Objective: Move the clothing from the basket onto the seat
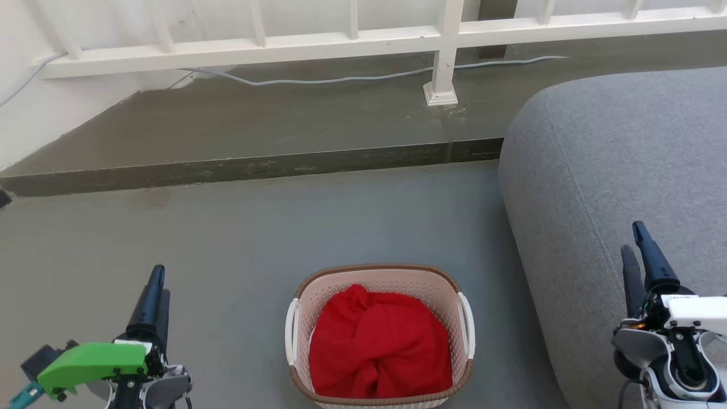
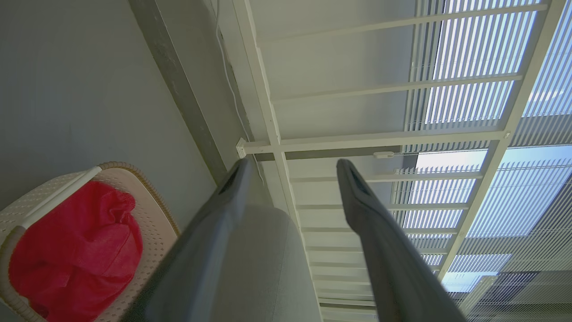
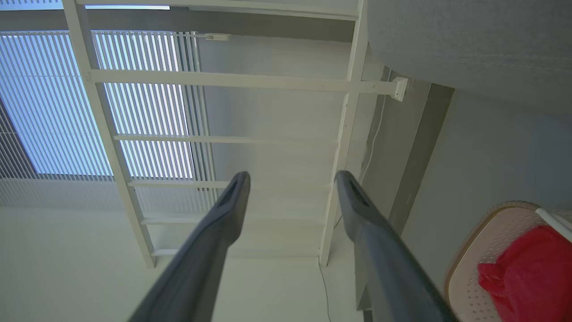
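Note:
The red clothing [image 1: 379,343] lies bunched inside the cream basket [image 1: 375,277], which stands on the grey floor at the bottom centre of the head view. The grey seat [image 1: 613,165] rises just right of the basket. My left gripper [image 1: 156,284] hangs at the lower left, left of the basket, open and empty. At the lower right my right gripper [image 1: 635,241] is in front of the seat, open with nothing between its fingers. The left wrist view has the clothing [image 2: 71,250], basket [image 2: 156,214] and seat [image 2: 268,268]. In the right wrist view the clothing [image 3: 532,268] and basket [image 3: 482,237] sit at the lower right, the seat [image 3: 469,40] at top right.
A raised concrete step [image 1: 250,167] crosses the floor beyond the basket. A white railing [image 1: 341,45] with a post [image 1: 442,74] stands on it, and a pale cable [image 1: 341,78] runs along its base. A white wall [image 1: 23,119] closes the left side.

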Tool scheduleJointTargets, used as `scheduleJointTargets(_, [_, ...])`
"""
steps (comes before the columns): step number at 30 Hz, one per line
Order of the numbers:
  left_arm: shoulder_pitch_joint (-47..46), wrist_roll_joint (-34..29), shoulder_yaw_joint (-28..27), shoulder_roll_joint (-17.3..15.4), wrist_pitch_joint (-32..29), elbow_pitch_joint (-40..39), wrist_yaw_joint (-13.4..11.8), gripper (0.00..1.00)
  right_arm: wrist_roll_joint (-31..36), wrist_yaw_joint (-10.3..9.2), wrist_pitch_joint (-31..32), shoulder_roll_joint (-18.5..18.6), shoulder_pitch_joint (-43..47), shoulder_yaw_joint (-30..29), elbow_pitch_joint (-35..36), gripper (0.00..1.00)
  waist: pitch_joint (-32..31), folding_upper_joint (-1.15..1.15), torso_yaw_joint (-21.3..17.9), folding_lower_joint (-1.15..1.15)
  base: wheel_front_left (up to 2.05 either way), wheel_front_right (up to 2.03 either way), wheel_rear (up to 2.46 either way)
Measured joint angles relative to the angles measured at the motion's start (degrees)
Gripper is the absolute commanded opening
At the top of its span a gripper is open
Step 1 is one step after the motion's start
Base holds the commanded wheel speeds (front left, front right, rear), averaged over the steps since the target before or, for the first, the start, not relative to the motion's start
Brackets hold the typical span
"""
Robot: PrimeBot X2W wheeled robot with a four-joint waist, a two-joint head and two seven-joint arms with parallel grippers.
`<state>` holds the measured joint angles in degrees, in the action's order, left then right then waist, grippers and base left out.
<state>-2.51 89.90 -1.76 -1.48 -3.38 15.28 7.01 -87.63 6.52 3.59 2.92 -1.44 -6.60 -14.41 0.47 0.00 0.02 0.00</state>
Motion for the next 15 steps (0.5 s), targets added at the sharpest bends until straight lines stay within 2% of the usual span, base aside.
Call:
scheduleJointTargets(9, [-1.05,-8.22,2.01,-2.76,2.76,-1.24,0.00,1.00,7.10,0.00,-2.56,2.87,-0.17,2.12,1.55,1.00,0.03,0.00,0.03,0.00,0.00,0.00,0.00])
scheduleJointTargets(15, [-1.13,-13.73,3.47,-3.46,3.80,-1.62,0.00,1.00,13.06,0.00,-4.04,4.63,-0.19,3.64,2.12,1.00,-0.03,0.00,0.06,0.00,0.00,0.00,0.00])
